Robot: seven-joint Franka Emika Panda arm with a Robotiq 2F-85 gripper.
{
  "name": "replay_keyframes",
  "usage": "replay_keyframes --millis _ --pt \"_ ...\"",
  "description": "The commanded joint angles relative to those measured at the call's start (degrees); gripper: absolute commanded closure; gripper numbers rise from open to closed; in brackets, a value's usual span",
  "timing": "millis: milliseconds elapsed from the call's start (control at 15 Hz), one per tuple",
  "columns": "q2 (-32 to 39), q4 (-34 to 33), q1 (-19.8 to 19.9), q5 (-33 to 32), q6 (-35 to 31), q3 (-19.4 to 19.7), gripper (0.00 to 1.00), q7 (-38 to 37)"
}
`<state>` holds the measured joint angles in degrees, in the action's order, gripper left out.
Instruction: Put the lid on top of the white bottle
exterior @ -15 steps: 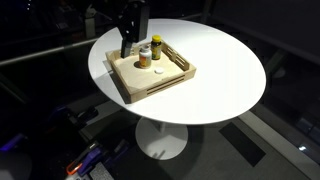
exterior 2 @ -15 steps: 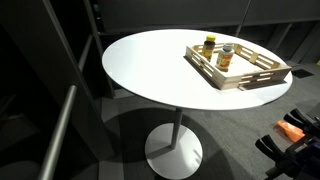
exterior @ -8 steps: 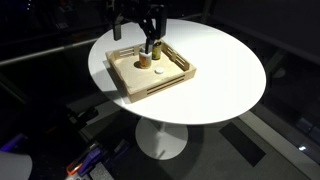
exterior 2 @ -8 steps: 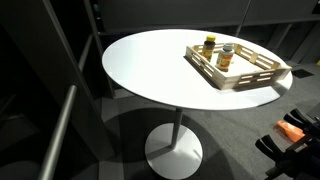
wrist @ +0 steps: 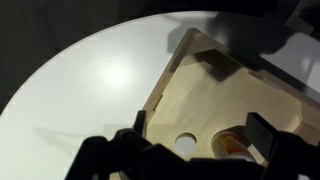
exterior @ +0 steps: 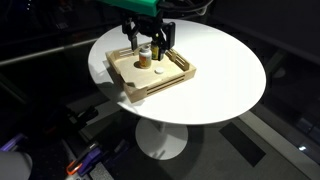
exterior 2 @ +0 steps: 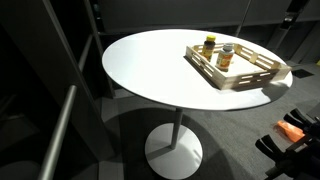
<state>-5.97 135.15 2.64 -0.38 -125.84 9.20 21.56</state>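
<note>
The lid (wrist: 186, 143), a small flat white disc, lies on the floor of the wooden tray (wrist: 170, 75). The white bottle (wrist: 232, 146) with its yellow-orange band stands just beside it, at the bottom edge of the wrist view. My gripper (wrist: 200, 135) is open and empty, hovering over the tray with one finger on each side of lid and bottle. In an exterior view the gripper (exterior: 149, 42) hangs above the tray's far part, over the amber bottle (exterior: 143, 57). The white bottle (exterior 2: 209, 44) and amber bottle (exterior 2: 227, 55) stand side by side.
The tray (exterior: 150, 88) sits near the edge of a round white pedestal table (exterior: 215, 70). The tray has raised slatted walls (exterior 2: 245, 80). The surroundings are dark floor and railings.
The gripper has moved from the tray's far left corner to above the bottles and turned, so its open fingers now straddle them. Bottles and lid have not moved.
</note>
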Motion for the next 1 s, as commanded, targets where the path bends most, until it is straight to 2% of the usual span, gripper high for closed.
replay_keyframes --millis 0,533,933 --pt "0.49 -0.08 0.86 0.15 -0.08 -0.93 0.0 0.01" --pt "2.56 -0.61 0.95 0.34 -2.25 -1.0 0.0 0.48" --pt "8.36 -2.44 1.29 1.61 -6.36 -1.19 0.0 1.35"
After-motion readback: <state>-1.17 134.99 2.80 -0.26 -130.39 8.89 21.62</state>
